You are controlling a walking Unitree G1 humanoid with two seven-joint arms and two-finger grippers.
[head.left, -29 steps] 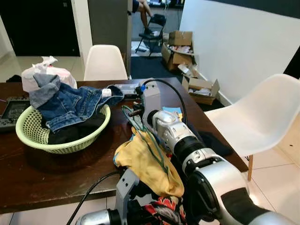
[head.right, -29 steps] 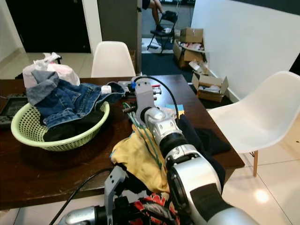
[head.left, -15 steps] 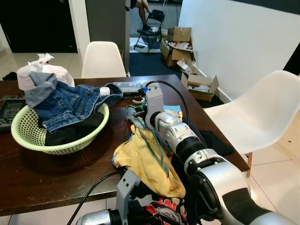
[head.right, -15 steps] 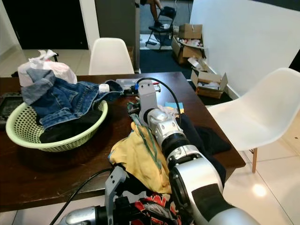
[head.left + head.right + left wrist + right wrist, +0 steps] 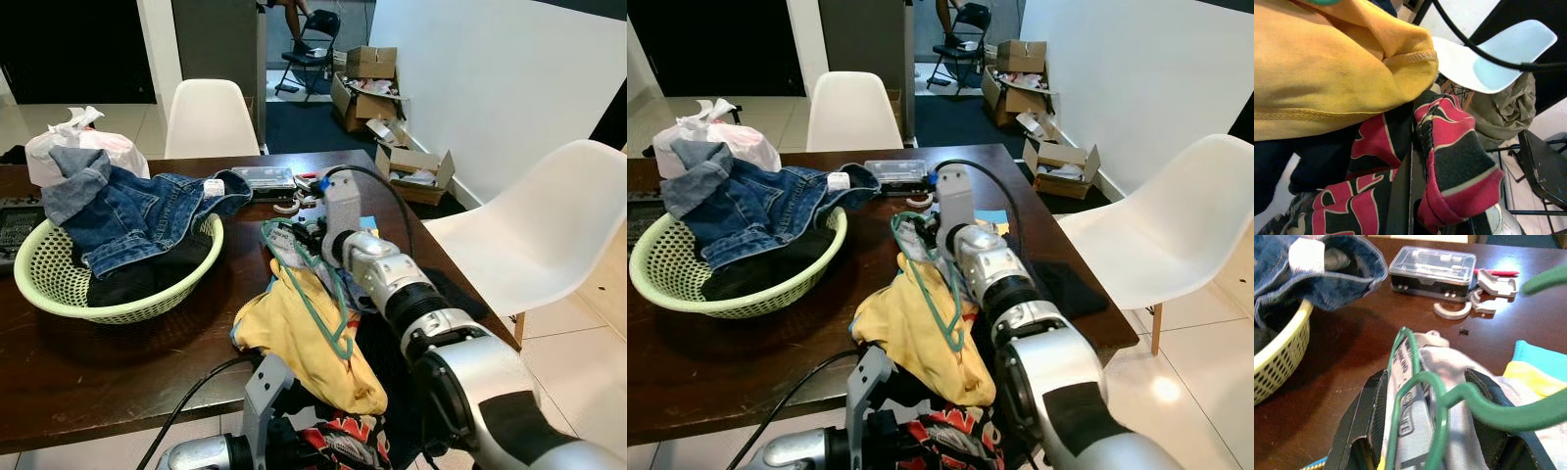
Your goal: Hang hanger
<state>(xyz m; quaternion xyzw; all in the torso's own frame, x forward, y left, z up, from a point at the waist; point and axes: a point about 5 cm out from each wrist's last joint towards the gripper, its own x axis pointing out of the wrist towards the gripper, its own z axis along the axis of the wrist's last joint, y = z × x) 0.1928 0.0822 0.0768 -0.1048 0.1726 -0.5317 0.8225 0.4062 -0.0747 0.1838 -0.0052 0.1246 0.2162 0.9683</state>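
right gripper point(image 5: 1425, 431) over the table point(image 5: 118, 362), open around the green hanger point(image 5: 315, 284) and a grey cloth point(image 5: 1447, 382) | yellow shirt point(image 5: 304, 343) lies under hanger just in front of it | basket point(image 5: 59, 284) of jeans point(image 5: 137, 211) well to its left, plastic box point(image 5: 1432, 267) beyond | left gripper point(image 5: 1415, 196) low by table edge, grasping red-and-black garment point(image 5: 1449, 156)

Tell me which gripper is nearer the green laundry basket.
Right. The right gripper sits over the table beside the green laundry basket, open around the green hanger. The left gripper is low at the table's near edge, clamped on red-black cloth.
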